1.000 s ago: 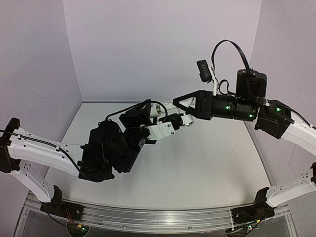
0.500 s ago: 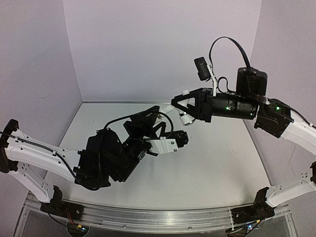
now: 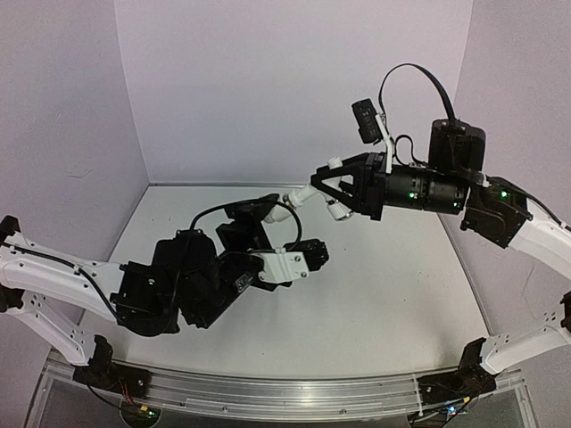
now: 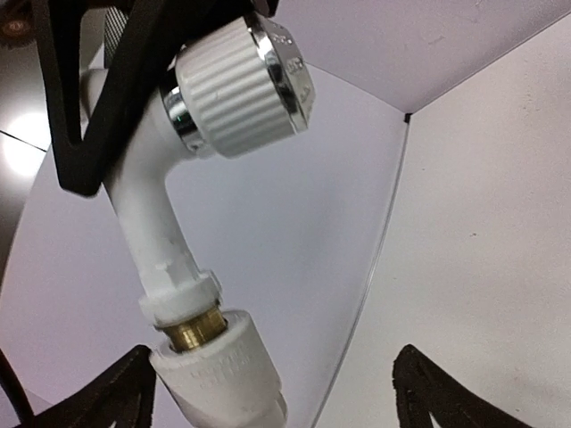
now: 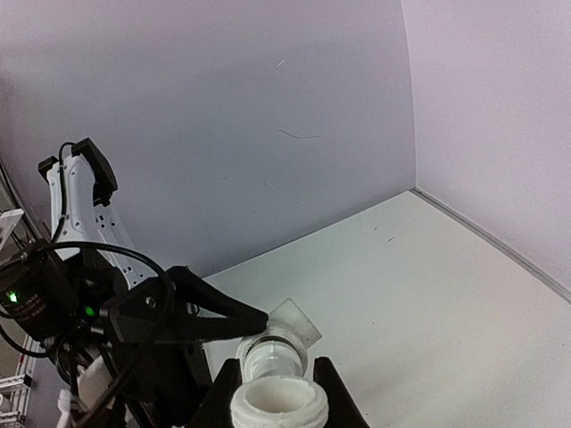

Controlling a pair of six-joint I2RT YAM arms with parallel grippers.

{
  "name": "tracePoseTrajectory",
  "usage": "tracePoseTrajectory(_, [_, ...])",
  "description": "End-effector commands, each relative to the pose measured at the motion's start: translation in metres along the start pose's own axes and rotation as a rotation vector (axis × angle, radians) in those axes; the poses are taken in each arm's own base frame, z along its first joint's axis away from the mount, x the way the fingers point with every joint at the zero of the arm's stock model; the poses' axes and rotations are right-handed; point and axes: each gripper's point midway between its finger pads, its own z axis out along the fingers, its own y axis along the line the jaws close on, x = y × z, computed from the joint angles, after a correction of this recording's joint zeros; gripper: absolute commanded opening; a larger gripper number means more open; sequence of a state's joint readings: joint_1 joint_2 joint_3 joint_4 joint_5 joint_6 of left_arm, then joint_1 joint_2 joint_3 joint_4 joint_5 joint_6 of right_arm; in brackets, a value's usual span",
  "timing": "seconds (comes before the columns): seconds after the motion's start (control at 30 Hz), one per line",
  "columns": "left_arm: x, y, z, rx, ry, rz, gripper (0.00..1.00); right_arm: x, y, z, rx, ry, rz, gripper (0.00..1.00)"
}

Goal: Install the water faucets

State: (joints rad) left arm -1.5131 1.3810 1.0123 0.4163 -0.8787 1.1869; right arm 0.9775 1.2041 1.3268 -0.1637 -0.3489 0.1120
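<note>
White tap [image 4: 147,223] with fitting [image 4: 223,374], in right jaws

The table [image 3: 384,303] under me is a plain white, matte top, closed in by pale lilac walls [image 3: 294,89] at the back and on both sides, meeting them in a thin dark seam. Along its near edge runs an aluminium rail [image 3: 285,392]. My left base [image 3: 94,367] and my right base [image 3: 466,379] stand on that rail.
</note>
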Motion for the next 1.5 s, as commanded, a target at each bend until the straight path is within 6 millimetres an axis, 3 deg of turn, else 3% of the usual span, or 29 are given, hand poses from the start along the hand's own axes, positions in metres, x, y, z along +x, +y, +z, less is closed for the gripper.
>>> tracePoseTrajectory(0.0, [0.006,0.017,-0.024,0.134,-0.012,-0.282,0.99,-0.073,0.011,-0.029,0.017,-0.226,-0.141,0.0])
tracePoseTrajectory(0.17, [0.006,0.026,-0.044,0.233,-0.045,-0.463,1.0,-0.08,0.021,-0.037,-0.012,-0.247,-0.249,0.0])
tracePoseTrajectory(0.27, [-0.005,0.038,-0.062,0.331,-0.124,-0.644,1.0,-0.082,0.039,-0.045,-0.088,-0.264,-0.392,0.0])
tracePoseTrajectory(0.47, [-0.011,0.076,-0.094,0.526,-0.281,-1.023,1.0,-0.068,0.069,-0.061,-0.222,-0.298,-0.704,0.0])
tracePoseTrajectory(0.6, [-0.014,0.075,-0.097,0.671,-0.286,-1.135,0.98,-0.053,0.079,-0.068,-0.26,-0.319,-0.887,0.0])
tracePoseTrajectory(0.7, [-0.027,0.066,-0.099,0.805,-0.303,-1.165,0.97,-0.048,0.083,-0.072,-0.272,-0.334,-0.961,0.0])
tracePoseTrajectory(0.87, [-0.05,0.056,-0.099,0.922,-0.382,-1.129,0.96,-0.052,0.093,-0.076,-0.318,-0.357,-0.923,0.0])
tracePoseTrajectory(1.2, [-0.074,0.047,-0.088,0.93,-0.525,-0.959,0.91,-0.049,0.115,-0.08,-0.444,-0.37,-0.778,0.0])
tracePoseTrajectory(1.47, [-0.082,0.058,-0.084,0.907,-0.571,-0.943,0.82,-0.041,0.12,-0.076,-0.477,-0.353,-0.729,0.0])
